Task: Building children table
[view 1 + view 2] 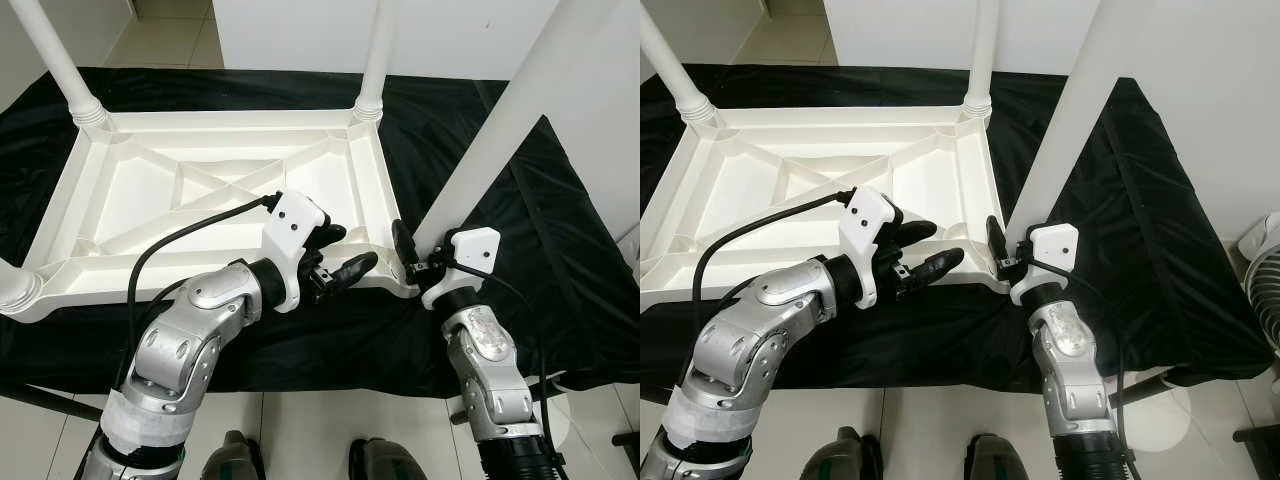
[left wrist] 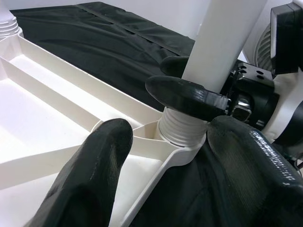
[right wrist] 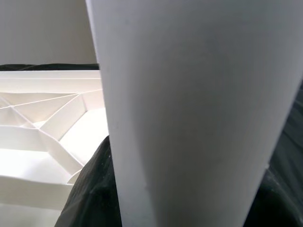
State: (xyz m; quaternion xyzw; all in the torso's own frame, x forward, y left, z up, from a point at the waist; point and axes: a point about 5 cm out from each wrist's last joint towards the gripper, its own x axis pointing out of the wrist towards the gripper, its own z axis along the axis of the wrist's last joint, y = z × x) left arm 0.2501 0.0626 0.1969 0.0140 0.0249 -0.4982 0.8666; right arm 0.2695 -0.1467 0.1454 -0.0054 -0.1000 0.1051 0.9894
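Both arms reach fwd. Upturned white tabletop (image 1: 150, 190) lies on black cloth (image 1: 560, 250), w/ free cloth to its right. Right gripper (image 1: 420, 262) clamps white leg (image 1: 500, 130) at near-right corner socket. Left gripper (image 1: 335, 255), fingers spread, hovers over tabletop's near edge, holding nothing.

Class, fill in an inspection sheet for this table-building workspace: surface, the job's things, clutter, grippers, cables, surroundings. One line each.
Surface: black cloth spread over a table.
Job's things: white tabletop lying upside down; near-right leg standing in its threaded corner socket; three other legs in their corners.
Clutter: nothing seen.
Grippers: left gripper open, by the tabletop's near edge; right gripper shut on near-right leg, just above the socket.
Cables: black cable looping along the left arm.
Surroundings: white walls; a fan at far right.
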